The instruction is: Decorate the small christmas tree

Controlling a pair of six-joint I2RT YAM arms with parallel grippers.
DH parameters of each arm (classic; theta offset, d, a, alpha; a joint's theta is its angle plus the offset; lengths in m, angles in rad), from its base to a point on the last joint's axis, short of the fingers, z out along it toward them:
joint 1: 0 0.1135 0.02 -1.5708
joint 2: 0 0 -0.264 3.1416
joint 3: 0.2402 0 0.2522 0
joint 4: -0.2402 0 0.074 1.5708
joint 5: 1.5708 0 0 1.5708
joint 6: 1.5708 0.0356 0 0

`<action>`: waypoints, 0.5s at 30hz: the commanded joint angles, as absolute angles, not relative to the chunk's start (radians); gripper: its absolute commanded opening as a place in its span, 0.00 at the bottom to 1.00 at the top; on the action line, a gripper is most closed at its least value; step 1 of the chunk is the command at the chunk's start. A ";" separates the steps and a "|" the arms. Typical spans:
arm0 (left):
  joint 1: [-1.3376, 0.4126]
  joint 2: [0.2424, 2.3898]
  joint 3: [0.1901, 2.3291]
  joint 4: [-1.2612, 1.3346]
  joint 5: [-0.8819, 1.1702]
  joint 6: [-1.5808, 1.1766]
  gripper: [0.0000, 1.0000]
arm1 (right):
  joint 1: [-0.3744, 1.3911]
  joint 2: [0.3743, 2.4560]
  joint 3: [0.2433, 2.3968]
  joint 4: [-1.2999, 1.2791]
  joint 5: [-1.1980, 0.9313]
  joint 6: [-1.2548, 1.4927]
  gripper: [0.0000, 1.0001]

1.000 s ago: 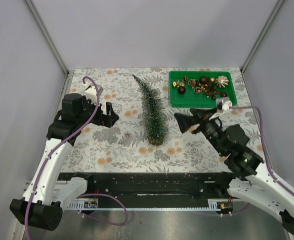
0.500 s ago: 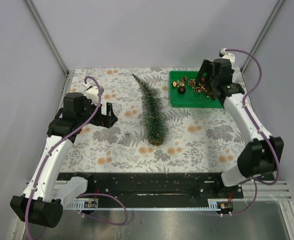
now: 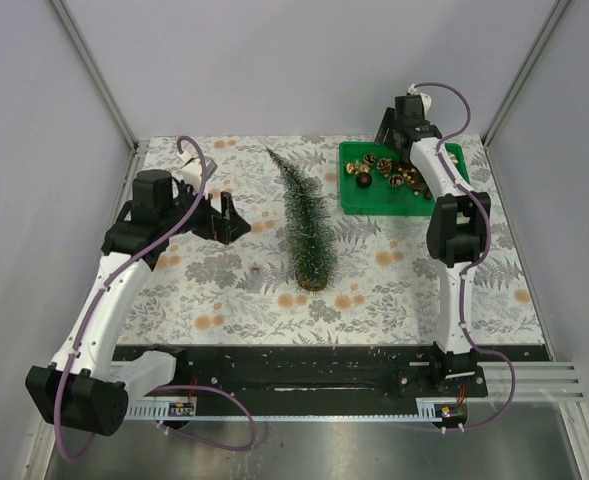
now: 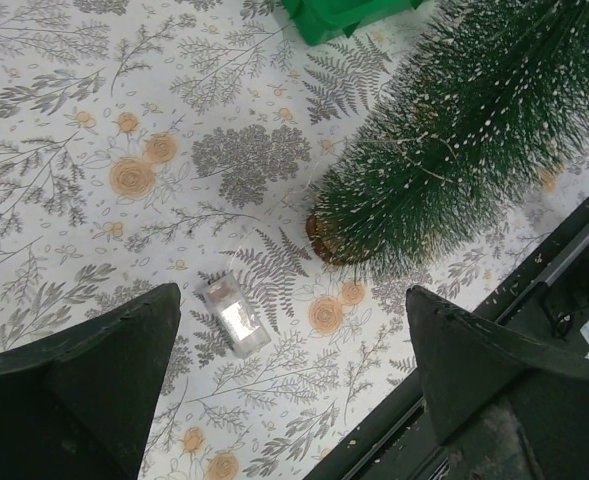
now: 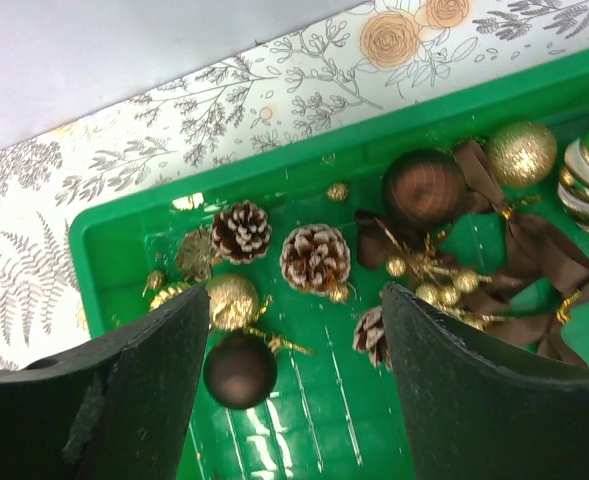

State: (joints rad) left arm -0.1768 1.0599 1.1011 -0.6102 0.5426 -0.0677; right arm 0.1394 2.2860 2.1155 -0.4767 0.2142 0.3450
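My right claw (image 5: 292, 300) hangs spread apart, empty, over a green plastic tray (image 5: 274, 172) of frosted pinecones (image 5: 315, 258) and glittery balls (image 5: 232, 300). My left claw (image 4: 292, 300), also apart, hovers near the bristly, cone-shaped small christmas tree (image 4: 454, 140) on the floral desk (image 4: 94, 120).

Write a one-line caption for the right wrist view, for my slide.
Open right gripper poised above a green plastic tray holding frosted pine cones, brown baubles, gold glitter balls and brown ribbon.
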 commanded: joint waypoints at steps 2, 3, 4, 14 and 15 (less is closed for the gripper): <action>-0.201 1.112 1.173 -0.529 0.618 -0.097 0.99 | 0.121 2.431 2.328 -0.581 0.209 0.350 0.76; -0.206 1.120 1.178 -0.529 0.612 -0.092 0.99 | 0.120 2.454 2.356 -0.595 0.213 0.351 0.76; -0.207 1.126 1.186 -0.531 0.612 -0.094 0.99 | 0.118 2.470 2.367 -0.603 0.213 0.354 0.76; -0.216 1.144 1.215 -0.532 0.627 -0.097 0.99 | 0.115 2.531 2.336 -0.623 0.187 0.374 0.74; -0.216 1.143 1.216 -0.535 0.629 -0.092 0.99 | 0.115 2.534 2.338 -0.620 0.183 0.379 0.74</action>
